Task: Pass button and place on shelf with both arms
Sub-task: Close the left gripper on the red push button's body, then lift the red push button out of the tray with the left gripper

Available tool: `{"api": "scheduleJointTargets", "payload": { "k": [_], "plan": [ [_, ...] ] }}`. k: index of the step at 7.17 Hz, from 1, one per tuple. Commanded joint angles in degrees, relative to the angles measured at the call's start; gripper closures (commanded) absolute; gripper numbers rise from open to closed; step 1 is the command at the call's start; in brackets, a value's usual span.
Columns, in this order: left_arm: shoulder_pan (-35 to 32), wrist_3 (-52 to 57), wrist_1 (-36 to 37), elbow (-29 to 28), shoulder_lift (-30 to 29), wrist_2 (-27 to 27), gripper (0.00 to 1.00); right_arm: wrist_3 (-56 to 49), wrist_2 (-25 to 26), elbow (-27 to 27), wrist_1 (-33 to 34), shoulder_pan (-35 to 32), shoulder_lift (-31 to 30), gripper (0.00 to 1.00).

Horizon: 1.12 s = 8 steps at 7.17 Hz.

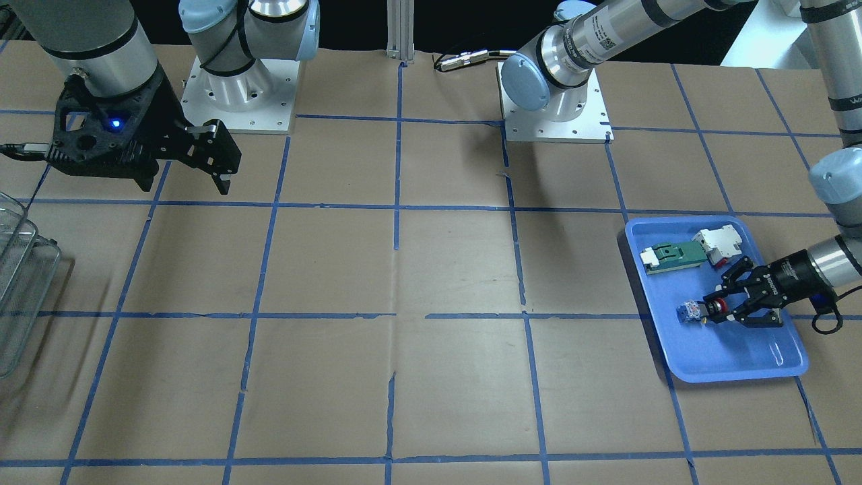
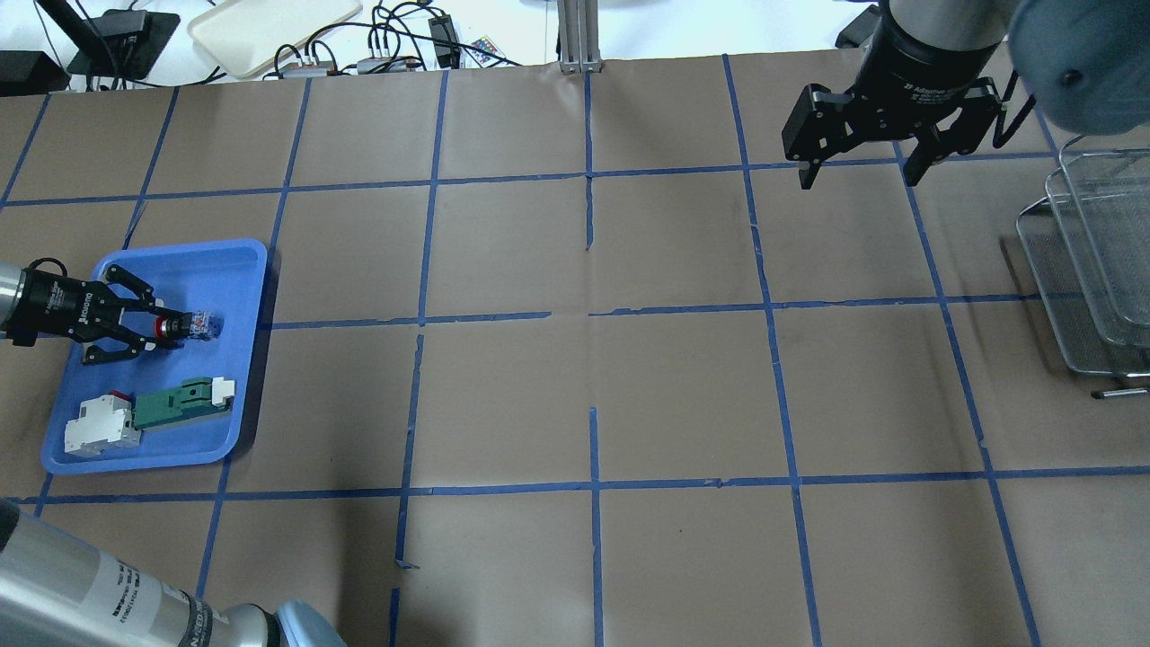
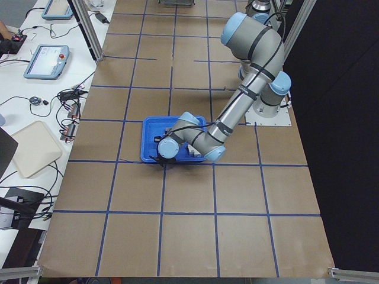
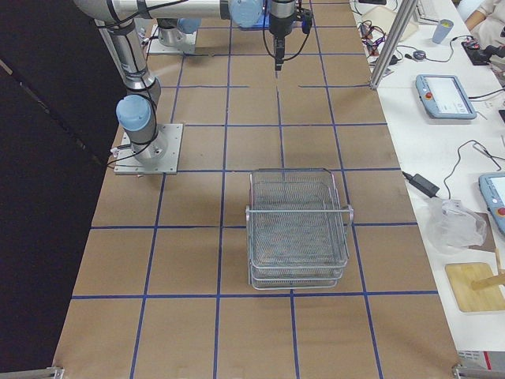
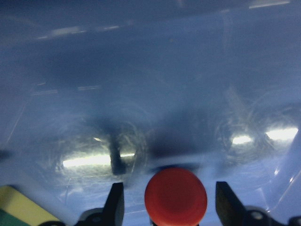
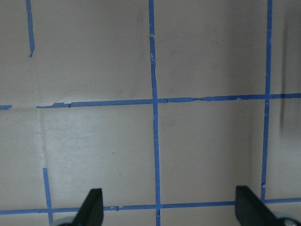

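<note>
The button, with its red cap and blue-and-white block, lies in the blue tray. My left gripper is open and low in the tray, its fingers on either side of the red cap with gaps on both sides. It shows the same way in the overhead view, next to the button. My right gripper is open and empty, held above the table at the far right, away from the wire-mesh shelf. The shelf holds nothing.
A green-and-white flat part and a white block with red lie in the same tray, beside the left gripper. The table is brown paper with a blue tape grid. Cables and a beige tray lie beyond the far edge.
</note>
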State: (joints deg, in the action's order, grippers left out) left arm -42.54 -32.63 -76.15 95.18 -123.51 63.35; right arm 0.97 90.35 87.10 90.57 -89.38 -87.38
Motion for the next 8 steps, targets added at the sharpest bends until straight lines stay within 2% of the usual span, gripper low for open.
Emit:
{"api": "scheduleJointTargets", "payload": {
  "k": [1, 2, 3, 5, 6, 7, 8],
  "plan": [
    [-0.2, -0.5, -2.7, -0.5, 1.1, 3.2, 1.0, 0.1, 0.0, 0.0, 0.0, 0.0, -0.1, 0.0],
    [-0.8, -0.4, -3.7, -2.3, 1.7, 4.6, 1.0, 1.0, -1.0, 0.0, 0.0, 0.0, -0.1, 0.0],
    [-2.8, -0.1, -8.2, -5.1, 3.5, 4.6, 1.0, 0.9, -1.0, 0.0, -0.3, 0.1, -0.3, 0.0],
    [-11.6, -0.8, -18.6, -11.2, 7.9, 2.5, 1.0, -3.2, -1.2, -0.1, -0.1, 0.3, -0.5, 0.0],
    [-14.5, -2.7, -20.2, -11.4, 10.1, 0.8, 1.0, -9.6, -1.2, -0.3, 0.0, 0.3, -0.5, 0.0],
    [-17.6, -4.2, -20.2, -10.9, 11.8, 0.4, 1.0, -11.6, -1.4, -0.5, -0.1, 0.4, -0.7, 0.0],
    [-22.0, -8.4, -20.3, -10.3, 13.4, -3.9, 1.0, -16.4, -3.9, -0.5, 0.0, 0.4, -1.3, 0.0]
  ]
}}
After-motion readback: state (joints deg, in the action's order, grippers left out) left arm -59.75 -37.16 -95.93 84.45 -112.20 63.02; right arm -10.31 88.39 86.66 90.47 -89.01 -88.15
